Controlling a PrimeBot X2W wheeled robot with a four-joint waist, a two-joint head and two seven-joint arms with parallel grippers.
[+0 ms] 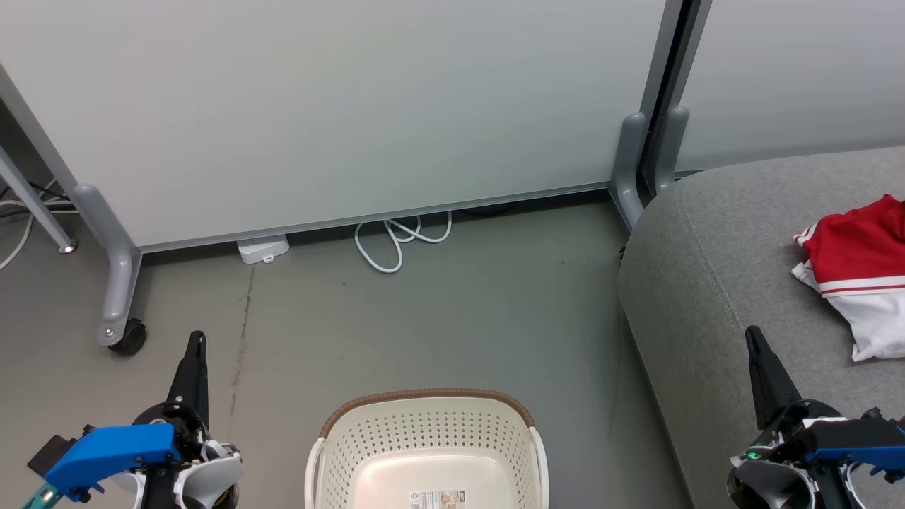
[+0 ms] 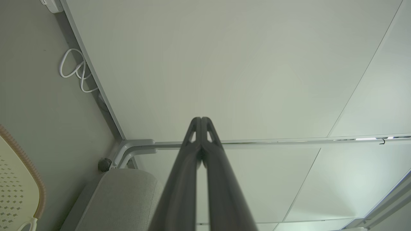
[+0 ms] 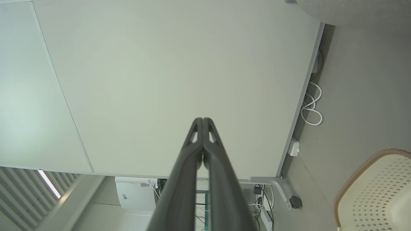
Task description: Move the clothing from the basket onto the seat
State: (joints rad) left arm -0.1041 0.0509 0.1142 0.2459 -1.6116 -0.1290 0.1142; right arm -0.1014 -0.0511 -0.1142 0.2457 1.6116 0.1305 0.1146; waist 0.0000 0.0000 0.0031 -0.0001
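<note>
The red-and-white clothing (image 1: 852, 247) is lying on the grey sofa (image 1: 707, 283) at three o'clock, the laundry basket (image 1: 424, 394) sitting at six. The left tool (image 1: 196, 338) and right tool (image 1: 751, 334) are hovering pressed together, empty.

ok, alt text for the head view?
Red and white clothing lies on the grey seat at right; the cream basket at bottom centre has no clothing in its visible part. The left gripper and right gripper are shut, holding nothing.

The floor (image 1: 495, 318) bears the basket (image 1: 424, 431); the seat (image 1: 714, 283) bears the clothing (image 1: 859, 247).
</note>
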